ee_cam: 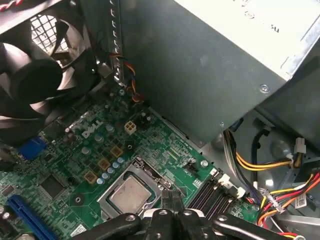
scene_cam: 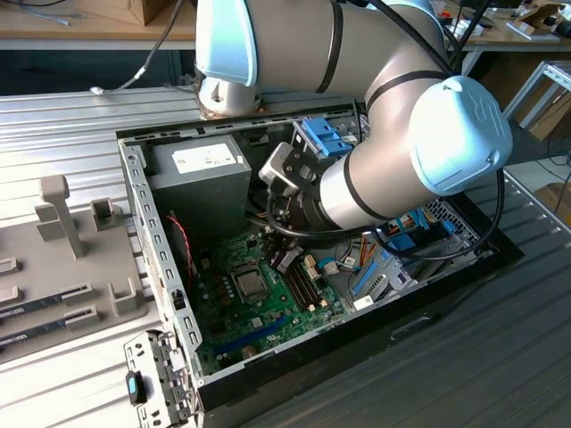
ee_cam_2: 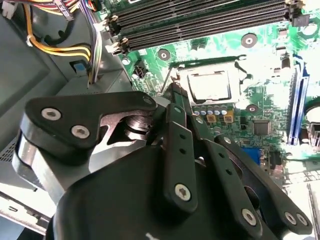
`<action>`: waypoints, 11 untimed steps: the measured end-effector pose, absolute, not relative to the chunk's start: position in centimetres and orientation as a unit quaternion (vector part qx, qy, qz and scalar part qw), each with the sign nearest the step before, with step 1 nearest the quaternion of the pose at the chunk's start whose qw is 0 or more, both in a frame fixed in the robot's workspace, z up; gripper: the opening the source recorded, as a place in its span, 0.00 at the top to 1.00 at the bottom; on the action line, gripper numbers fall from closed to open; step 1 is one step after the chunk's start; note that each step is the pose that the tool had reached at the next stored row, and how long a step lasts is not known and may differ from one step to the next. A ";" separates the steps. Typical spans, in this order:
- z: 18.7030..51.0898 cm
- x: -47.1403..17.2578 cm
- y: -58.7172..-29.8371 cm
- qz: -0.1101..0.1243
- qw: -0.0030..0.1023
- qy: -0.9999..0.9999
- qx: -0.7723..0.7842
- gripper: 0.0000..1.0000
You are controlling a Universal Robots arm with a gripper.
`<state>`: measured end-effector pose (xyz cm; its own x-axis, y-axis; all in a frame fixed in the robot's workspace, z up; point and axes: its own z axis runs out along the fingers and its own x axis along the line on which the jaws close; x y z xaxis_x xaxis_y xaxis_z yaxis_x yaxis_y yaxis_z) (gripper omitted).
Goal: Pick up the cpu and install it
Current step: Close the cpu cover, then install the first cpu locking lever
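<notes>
The cpu (scene_cam: 250, 283) lies flat in the socket on the green motherboard (scene_cam: 268, 316) inside the open computer case. Both wrist views show its silvery-grey top (ee_cam_2: 209, 86) (ee_cam: 131, 194) level inside the metal socket frame. My gripper (ee_cam_2: 172, 91) (ee_cam: 171, 196) hangs low over the board, its thin black fingers (ee_cam_2: 176, 131) pressed together with nothing between them. The tips stand just off the socket's edge, on the side toward the memory slots (ee_cam: 212, 192), and do not touch the cpu. In the exterior view the arm's wrist (scene_cam: 308, 201) covers most of the gripper.
A grey power supply box (scene_cam: 201, 169) rises close beside the socket. A black fan (ee_cam: 30, 75) and bundles of coloured cables (ee_cam: 260, 165) ring the board. The case walls (scene_cam: 156, 259) hem the arm in. A grey fixture tray (scene_cam: 62, 259) lies at the exterior view's left.
</notes>
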<state>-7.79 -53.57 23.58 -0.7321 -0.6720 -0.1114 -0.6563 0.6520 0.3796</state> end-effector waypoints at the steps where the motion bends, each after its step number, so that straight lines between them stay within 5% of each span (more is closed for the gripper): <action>1: 23.3 -7.6 -53.5 -0.201 0.020 -0.909 0.364 0.89; 11: 21.9 -7.1 -51.2 -0.202 0.017 -0.916 0.346 0.89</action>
<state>-7.07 -51.23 21.86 -0.7606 -0.6403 -0.1074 -0.6262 0.6799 0.3816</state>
